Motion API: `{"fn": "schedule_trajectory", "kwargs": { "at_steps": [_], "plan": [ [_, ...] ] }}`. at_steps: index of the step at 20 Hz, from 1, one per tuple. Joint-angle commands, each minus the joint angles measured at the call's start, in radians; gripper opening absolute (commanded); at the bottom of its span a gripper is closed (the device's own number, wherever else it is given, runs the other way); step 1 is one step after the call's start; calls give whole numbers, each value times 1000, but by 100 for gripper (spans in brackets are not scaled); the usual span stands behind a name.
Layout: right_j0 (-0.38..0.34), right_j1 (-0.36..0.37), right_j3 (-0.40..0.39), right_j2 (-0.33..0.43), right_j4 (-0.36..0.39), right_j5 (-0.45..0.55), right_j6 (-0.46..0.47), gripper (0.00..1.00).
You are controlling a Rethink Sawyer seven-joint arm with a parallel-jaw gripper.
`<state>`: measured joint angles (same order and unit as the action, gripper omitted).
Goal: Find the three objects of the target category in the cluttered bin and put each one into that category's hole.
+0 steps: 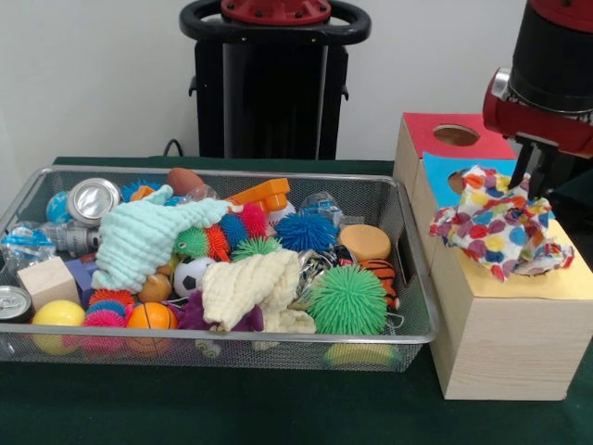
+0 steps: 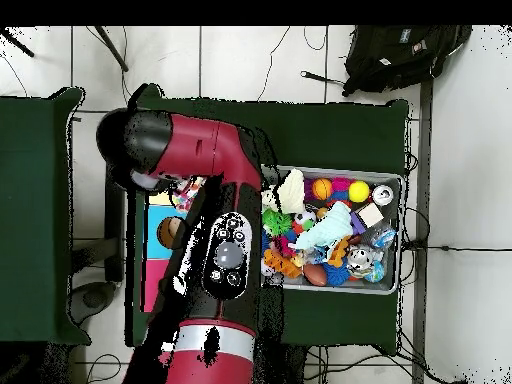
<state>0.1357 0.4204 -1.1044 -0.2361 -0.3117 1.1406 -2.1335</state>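
A crumpled polka-dot cloth (image 1: 496,227) hangs from my gripper just above the wooden box (image 1: 505,343), over its yellow panel (image 1: 574,278) and partly over the blue one. My gripper (image 1: 533,190) hangs at the cloth's upper right edge, gripping it. In the mesh bin (image 1: 278,341) a mint-green cloth (image 1: 139,241) and a cream cloth (image 1: 250,287) lie on the other toys. In the overhead view my arm covers most of the box; a bit of the polka-dot cloth (image 2: 185,190) shows beside it, and the mint cloth (image 2: 328,230) lies in the bin.
The red panel (image 1: 435,125) at the box's far end has an open round hole (image 1: 456,135). The bin holds spiky balls, a green one (image 1: 347,298), small sports balls, cans, a wooden block (image 1: 46,281) and an orange tool.
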Motion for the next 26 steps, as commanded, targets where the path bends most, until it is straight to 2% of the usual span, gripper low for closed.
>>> {"fn": "schedule_trajectory", "kwargs": {
  "at_steps": [1,6,9,14,20,26],
  "plan": [
    [32,-16,-245,31,-37,-106,-288,0],
    [57,-20,-312,34,-44,-221,-288,0],
    [54,-28,-327,42,-49,-245,-270,0],
    [55,-56,-354,50,-50,-352,-257,0],
    [33,-78,-326,65,-73,-366,-243,0],
    [26,-125,-257,71,-91,-372,-258,0]
  ]
}}
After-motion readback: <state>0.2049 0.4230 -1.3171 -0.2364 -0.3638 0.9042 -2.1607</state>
